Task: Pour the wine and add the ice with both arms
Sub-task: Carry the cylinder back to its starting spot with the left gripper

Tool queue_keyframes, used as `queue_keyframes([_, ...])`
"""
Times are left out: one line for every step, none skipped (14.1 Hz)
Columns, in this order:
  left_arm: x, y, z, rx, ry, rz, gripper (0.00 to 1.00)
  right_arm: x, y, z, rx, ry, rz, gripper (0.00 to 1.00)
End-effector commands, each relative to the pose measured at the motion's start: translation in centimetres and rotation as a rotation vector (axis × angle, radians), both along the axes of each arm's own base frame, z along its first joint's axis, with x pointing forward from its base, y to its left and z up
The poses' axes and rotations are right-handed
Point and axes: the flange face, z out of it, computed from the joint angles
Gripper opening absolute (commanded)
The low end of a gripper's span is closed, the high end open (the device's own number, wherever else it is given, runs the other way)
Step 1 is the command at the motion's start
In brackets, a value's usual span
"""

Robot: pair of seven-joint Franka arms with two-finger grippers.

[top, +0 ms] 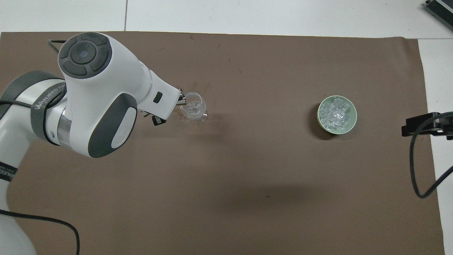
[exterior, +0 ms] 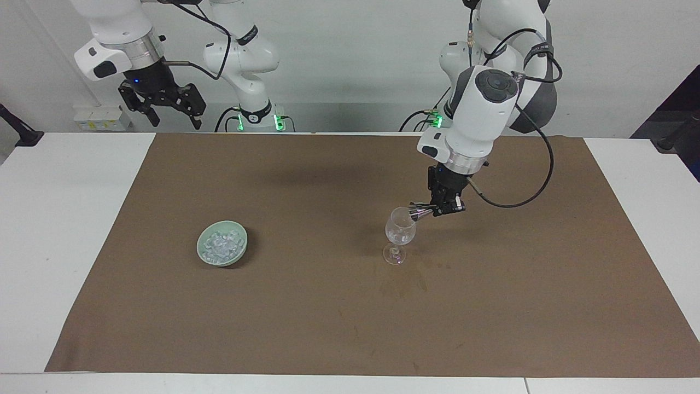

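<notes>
We see the ice [exterior: 221,245] as a heap of small clear cubes filling a pale green bowl [exterior: 206,256], which sits on a brown table mat [exterior: 328,328] toward the right arm's end of the table. In the overhead view the bowl is at about 3 o'clock from the mat's middle.

Well apart from the bowl, toward the left arm's end, stands 1 upright, clear wine glass [exterior: 399,232] on the mat. A few glassy pieces [top: 192,106] glint inside its bowl; we cannot tell more about them. On the mat just in front of the glass's foot, farther from the robots, lies a faint darker stain [exterior: 404,279].

The left gripper [exterior: 445,208] hangs beside the glass's rim, at roughly 2 o'clock from the glass in the facing view. Its fingers are clenched on a small shiny metal tool, apparently tongs [exterior: 418,210], whose tips point at the rim of the glass and sit at or just over it. In the overhead view the left arm [top: 95,95] covers most of the gripper, and only the tips of the metal tool [top: 182,99] show at the rim.

The right gripper [exterior: 164,112] waits, raised high above the mat's side edge at its own end, at about 11 o'clock from the bowl in the facing view. Its fingers are spread wide and hold nothing.
</notes>
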Motion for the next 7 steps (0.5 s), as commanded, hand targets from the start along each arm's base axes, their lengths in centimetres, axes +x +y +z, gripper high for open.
queue_keyframes([0.2,-0.7,0.6,0.038,-0.009,0.006,0.0,-0.5,-0.3,0.2,0.028,-0.003,0.011,1.0])
queue_keyframes([0.3,-0.6,0.5,0.068,-0.016,-0.001,0.0,-0.5,-0.3,0.2,0.028,-0.003,0.011,1.0])
queue_keyframes([0.4,-0.5,0.8,0.077,-0.022,-0.002,0.0,-0.5,-0.3,0.2,0.028,-0.003,0.011,1.0])
queue_keyframes([0.5,-0.6,0.8,0.08,-0.019,-0.002,0.0,-0.5,-0.3,0.2,0.028,-0.003,0.011,1.0])
queue_keyframes([0.7,-0.2,1.0,0.077,-0.02,0.004,0.0,-0.5,-0.3,0.2,0.028,-0.003,0.011,1.0])
queue_keyframes([1.0,0.2,1.5,0.072,-0.033,0.003,0.0,-0.5,-0.3,0.2,0.028,-0.003,0.011,1.0])
queue_keyframes([1.2,0.8,1.8,0.071,-0.035,0.012,0.0,-0.5,-0.3,0.2,0.028,-0.003,0.011,1.0])
